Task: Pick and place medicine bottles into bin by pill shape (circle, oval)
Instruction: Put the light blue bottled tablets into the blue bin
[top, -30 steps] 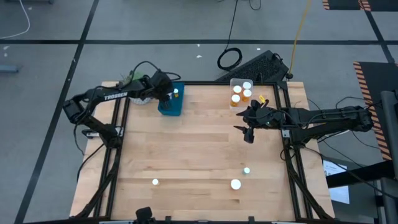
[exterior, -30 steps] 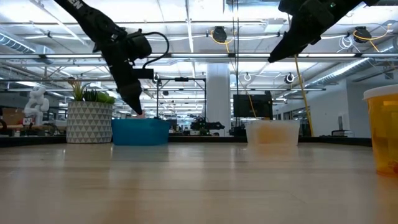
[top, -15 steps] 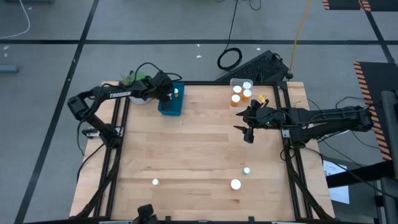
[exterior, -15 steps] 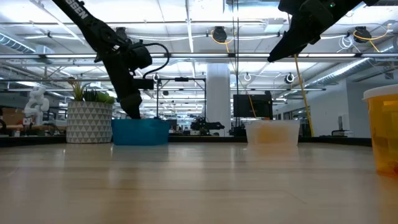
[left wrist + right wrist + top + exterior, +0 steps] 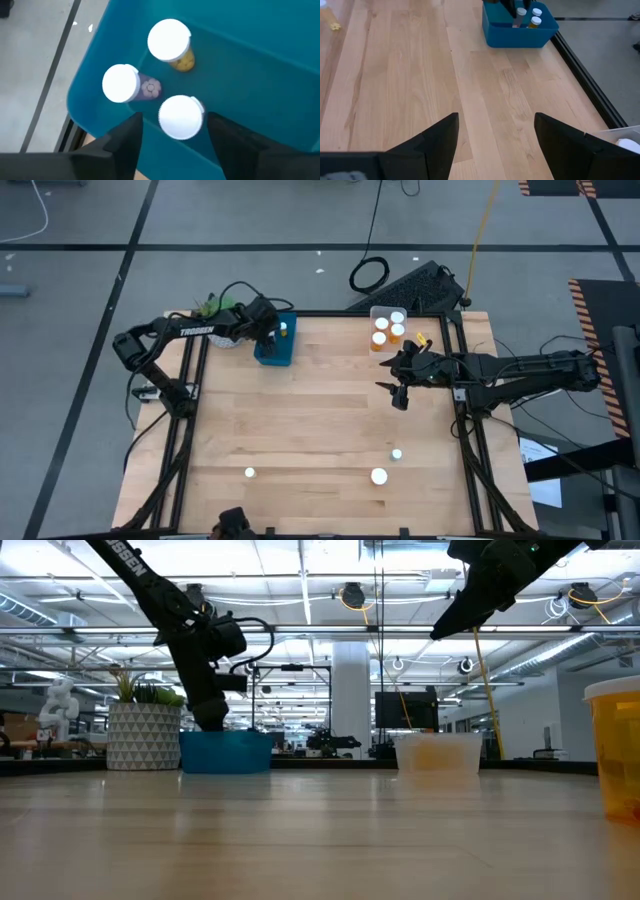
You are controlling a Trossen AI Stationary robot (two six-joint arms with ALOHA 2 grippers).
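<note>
While the right arm waits, the change is all on the left. A second ago the left tool was at the rim of the blue bin at the desk's far left corner; now the low view shows it lowered into the bin. Its fingers stand apart with a just-released bottle's cap between them, and three white-capped bottles stand in the bin below: a yellow-filled bottle, a pale bottle with purple pills showing, and a third bottle just beside it, directly under the open tool. I judge a drop has just been finished, so one more bottle is sorted and the arm is free for the next pick.

The left arm is bent back at the elbow, off the desk's left edge, and reaches in over the bin, wrist pointing steeply down. Beside the bin sits a potted plant.

Further right, the clear bin at the far right corner holds orange bottles. The right tool hovers high over the desk just in front of it, fingers spread wide and empty, arm stretched in from the right edge.

Three bottles remain near the front edge: a small bottle, a larger bottle and another small one.
</note>
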